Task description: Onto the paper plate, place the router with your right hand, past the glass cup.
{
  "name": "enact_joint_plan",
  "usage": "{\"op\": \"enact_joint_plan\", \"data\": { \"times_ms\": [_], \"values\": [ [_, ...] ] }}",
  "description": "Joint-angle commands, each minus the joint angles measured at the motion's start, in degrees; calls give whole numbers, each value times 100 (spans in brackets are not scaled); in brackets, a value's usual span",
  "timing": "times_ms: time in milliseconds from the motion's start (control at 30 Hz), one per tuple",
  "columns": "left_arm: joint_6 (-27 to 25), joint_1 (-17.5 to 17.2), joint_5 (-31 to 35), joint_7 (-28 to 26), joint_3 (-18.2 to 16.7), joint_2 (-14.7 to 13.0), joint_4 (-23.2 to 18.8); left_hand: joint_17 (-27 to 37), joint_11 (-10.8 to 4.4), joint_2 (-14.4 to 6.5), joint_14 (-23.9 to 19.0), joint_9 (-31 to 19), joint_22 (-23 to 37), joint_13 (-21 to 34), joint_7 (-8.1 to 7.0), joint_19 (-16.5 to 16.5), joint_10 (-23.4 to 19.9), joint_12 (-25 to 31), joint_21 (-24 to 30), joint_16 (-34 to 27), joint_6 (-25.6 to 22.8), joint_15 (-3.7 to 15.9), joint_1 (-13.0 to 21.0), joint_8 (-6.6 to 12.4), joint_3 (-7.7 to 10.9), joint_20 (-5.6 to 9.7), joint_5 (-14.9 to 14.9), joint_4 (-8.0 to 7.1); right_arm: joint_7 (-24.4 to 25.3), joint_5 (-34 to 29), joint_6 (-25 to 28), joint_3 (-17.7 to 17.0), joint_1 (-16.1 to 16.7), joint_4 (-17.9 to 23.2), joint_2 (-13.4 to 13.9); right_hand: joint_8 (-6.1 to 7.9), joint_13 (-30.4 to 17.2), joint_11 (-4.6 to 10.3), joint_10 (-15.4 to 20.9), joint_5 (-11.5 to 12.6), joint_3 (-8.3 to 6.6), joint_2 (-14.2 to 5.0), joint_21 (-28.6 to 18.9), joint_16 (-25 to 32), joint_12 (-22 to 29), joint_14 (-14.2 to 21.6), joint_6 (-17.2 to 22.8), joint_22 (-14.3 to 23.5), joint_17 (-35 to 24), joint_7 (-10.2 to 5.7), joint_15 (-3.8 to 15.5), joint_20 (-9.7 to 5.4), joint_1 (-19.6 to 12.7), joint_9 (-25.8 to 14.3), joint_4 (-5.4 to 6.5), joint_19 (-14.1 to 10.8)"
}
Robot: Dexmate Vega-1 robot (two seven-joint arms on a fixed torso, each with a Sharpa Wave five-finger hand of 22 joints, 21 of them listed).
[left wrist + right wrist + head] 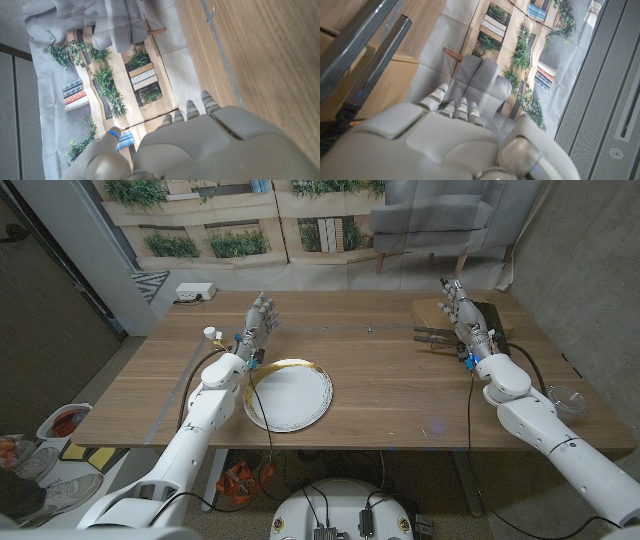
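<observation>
Fingers of the right hand (462, 310) extend together, holding nothing, just beside the black flat router (478, 330) on a tan cardboard box (432, 313) at the table's far right. The right wrist view shows the router's grey antennas (367, 55). Left hand (258, 322) fingers likewise extend, empty, beyond the round gold-rimmed white paper plate (288, 394). A clear glass cup (567, 399) sits near right.

On the wooden table (400, 395) there was one paper plate (288, 394), white with a gold rim. One router (470, 320), dark and with antennas, sat on one cardboard box (432, 311) at the far right corner. One glass cup (567, 397) stood at the table's right edge. One small white object (210, 333) lay near the left edge, too small to identify. Two robot hands were counted: one left hand (260, 320) and one right hand (461, 308). One white power strip (195, 293) lay on the table's far left corner.
</observation>
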State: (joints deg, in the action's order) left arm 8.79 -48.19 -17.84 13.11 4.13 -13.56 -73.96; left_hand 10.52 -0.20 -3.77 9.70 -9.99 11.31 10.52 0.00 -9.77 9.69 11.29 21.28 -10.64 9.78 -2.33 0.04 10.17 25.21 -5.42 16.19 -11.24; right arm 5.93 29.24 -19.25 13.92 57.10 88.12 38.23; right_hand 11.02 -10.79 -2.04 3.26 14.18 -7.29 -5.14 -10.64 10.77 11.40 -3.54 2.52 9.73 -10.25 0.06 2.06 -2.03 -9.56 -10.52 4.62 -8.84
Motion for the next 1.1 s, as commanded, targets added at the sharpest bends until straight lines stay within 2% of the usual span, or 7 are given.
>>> {"op": "enact_joint_plan", "data": {
  "times_ms": [33,1100],
  "values": [
    [4,40,12,5,12,20,54,30,-9,-653,1205,-19,27,18,10,-486,1251,34,-8,-40,827,-17,0,40,1,-26,38,9,210,-190,85,-80,131,112,175,38,-20,3,62,12,-8,13,-37,24,-6,-13,66,10,-11,1,-21,4,-43,-18,-49,-73],
    [-13,39,28,5,51,68,21,30,10,-652,1200,-21,28,19,8,-481,1262,30,-15,-41,794,-33,-1,49,-6,-23,41,9,788,-660,417,-397,606,531,671,59,-21,-14,137,-4,-33,6,-43,32,7,37,182,10,-12,-15,-18,8,-105,-20,-104,-106]
  ]
}}
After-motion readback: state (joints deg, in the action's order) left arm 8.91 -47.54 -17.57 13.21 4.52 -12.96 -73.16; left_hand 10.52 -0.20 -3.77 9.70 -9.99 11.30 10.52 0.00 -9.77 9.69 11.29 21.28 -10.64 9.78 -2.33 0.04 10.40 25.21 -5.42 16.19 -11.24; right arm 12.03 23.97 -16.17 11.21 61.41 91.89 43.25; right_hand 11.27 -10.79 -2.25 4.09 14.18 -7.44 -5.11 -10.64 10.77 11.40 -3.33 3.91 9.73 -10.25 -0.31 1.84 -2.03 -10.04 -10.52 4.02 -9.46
